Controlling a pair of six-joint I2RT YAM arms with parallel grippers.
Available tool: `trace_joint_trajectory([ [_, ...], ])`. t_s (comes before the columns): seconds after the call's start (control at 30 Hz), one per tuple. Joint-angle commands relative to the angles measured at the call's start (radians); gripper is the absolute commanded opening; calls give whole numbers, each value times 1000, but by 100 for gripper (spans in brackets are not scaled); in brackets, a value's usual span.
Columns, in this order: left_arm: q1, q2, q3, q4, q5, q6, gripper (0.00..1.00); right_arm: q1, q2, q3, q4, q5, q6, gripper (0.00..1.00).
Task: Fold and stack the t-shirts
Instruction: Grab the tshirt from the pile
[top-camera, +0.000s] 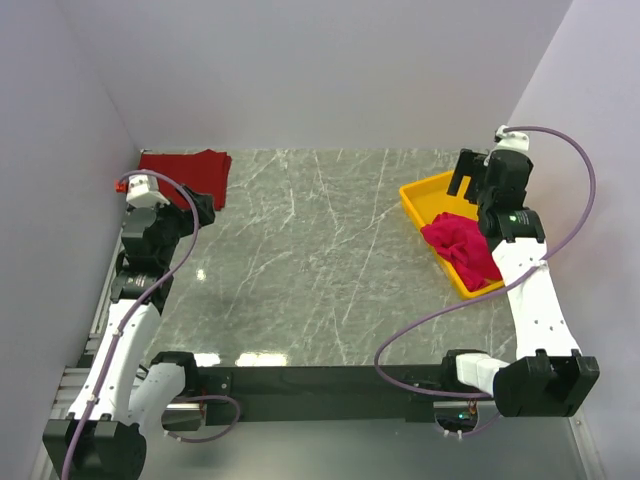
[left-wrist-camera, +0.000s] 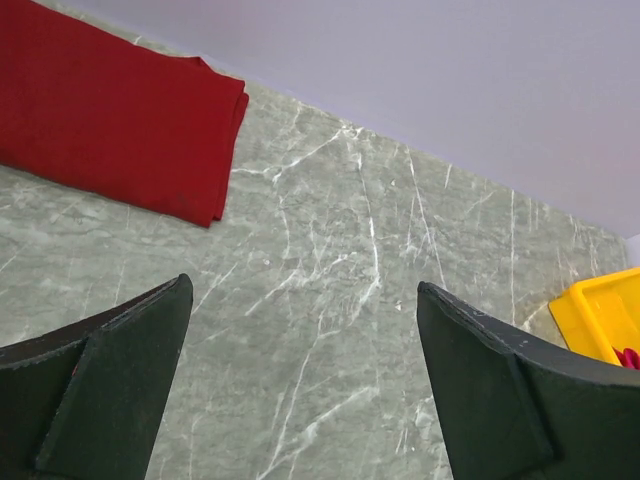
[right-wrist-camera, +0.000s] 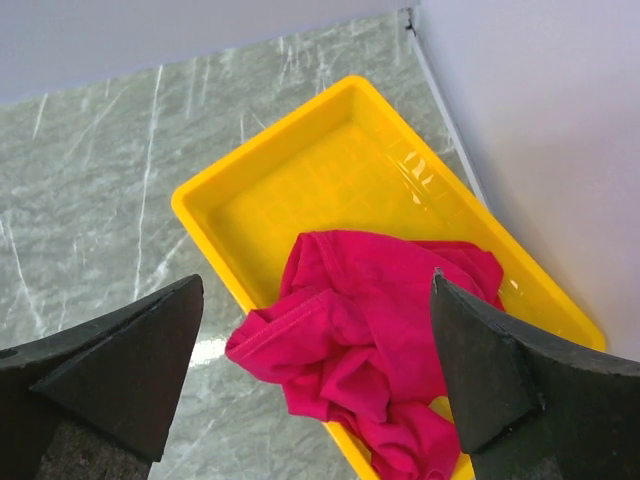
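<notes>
A folded dark red t-shirt (top-camera: 188, 172) lies flat in the far left corner of the grey marble table (top-camera: 320, 270), a crumpled crimson t-shirt (top-camera: 462, 250) sits in the yellow tray (top-camera: 422, 196) at right — the left gripper (left-wrist-camera: 305, 288) and the right gripper (right-wrist-camera: 316, 282) both hang spread wide, holding nothing.

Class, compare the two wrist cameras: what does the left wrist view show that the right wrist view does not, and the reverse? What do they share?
Only the left wrist view: the dark red t-shirt, folded flat on the table.

Only the right wrist view: the crimson t-shirt as a crumpled heap in the yellow tray, draped over one rim, with the tray's far half bare.

Both: the marble table, the tray (only a corner with a crimson sliver in the left view), and open, empty fingers, of the left gripper and the right gripper.
</notes>
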Motion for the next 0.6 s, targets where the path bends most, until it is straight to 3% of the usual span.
trace_joint_trajectory([
  [0.0, -3, 7, 26, 46, 19, -4, 99, 0, -6, 55, 14, -9, -50, 100],
  [0.07, -3, 7, 26, 48, 25, -5, 99, 13, -9, 38, 48, -52, -137, 100],
  [0.1, -3, 10, 24, 51, 28, -5, 100, 20, -8, 18, 50, -208, -309, 100],
  [0.17, -3, 15, 21, 54, 35, -7, 99, 45, 17, 24, -48, -319, -495, 100],
  [0.23, -3, 16, 17, 58, 36, -7, 99, 63, 73, 71, -123, -272, -470, 100],
  [0.43, -3, 9, -3, 67, 48, -14, 99, -146, 263, 223, -350, -600, -503, 100],
  [0.57, -3, 0, -22, 77, 61, -22, 99, -204, 349, 222, -404, -619, -555, 99],
])
